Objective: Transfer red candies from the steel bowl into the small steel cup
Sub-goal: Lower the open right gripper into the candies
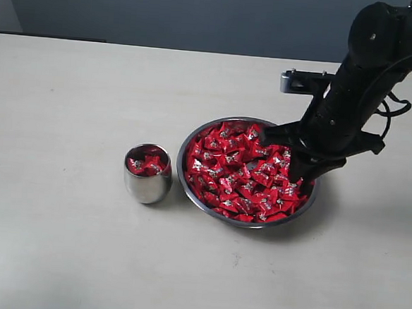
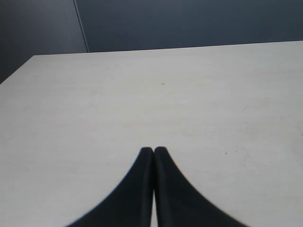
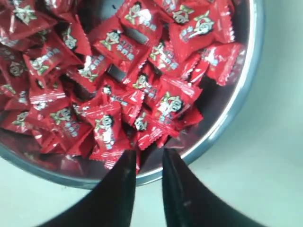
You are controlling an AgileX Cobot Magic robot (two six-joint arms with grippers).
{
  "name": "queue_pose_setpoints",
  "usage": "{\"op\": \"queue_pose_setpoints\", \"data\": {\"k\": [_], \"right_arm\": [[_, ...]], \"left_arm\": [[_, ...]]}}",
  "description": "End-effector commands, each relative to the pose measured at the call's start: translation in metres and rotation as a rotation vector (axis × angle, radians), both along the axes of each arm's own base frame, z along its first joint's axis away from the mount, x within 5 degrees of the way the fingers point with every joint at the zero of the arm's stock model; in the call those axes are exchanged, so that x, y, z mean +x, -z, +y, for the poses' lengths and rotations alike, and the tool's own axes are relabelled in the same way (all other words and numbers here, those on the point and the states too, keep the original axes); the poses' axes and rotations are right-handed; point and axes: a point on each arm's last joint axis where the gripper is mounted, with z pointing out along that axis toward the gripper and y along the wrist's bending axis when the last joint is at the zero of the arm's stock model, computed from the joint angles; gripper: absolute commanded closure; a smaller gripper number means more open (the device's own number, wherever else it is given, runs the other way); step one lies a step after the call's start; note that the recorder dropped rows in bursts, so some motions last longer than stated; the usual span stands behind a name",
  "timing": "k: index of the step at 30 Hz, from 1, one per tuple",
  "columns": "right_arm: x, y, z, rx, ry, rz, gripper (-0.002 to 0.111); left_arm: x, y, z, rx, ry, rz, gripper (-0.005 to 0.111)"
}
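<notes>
Right gripper point(image 3: 147, 161) hangs over red candies point(image 3: 142, 85); exterior alone shows small steel cup point(image 1: 147, 184).

1. Glossy red wrappers on red candies point(image 1: 243, 175); tiny silver-white print, green touches.
2. Mirror silver on steel bowl point(image 3: 227, 120); red reflections along inner wall.
3. Polished silver on small steel cup point(image 1: 146, 187); soft grey sheen.
4. Plain cream on table point(image 1: 68, 102); faint grain, few dark specks.
5. Matt black on right gripper point(image 3: 148, 153), its arm point(image 1: 383, 47), left gripper point(image 2: 153, 151).
6. Dull silver-grey on bracket point(image 1: 299, 82).
7. Dark blue-grey on back wall point(image 1: 166, 10).
</notes>
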Motion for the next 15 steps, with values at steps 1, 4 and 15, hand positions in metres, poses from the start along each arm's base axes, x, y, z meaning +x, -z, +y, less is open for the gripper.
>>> {"op": "queue_pose_setpoints", "data": {"k": [1, 4, 15], "right_arm": [[0.0, -0.002, 0.005, 0.067, 0.05, 0.022, 0.088], [0.008, -0.003, 0.008, 0.105, 0.078, -0.067, 0.088], [0.004, 0.003, -0.003, -0.041, 0.413, 0.04, 0.088]], "left_arm": [[0.0, 0.001, 0.0, 0.002, 0.006, -0.008, 0.106], [0.0, 0.001, 0.0, 0.002, 0.006, -0.008, 0.106], [0.0, 0.001, 0.0, 0.002, 0.006, -0.008, 0.106]]}}
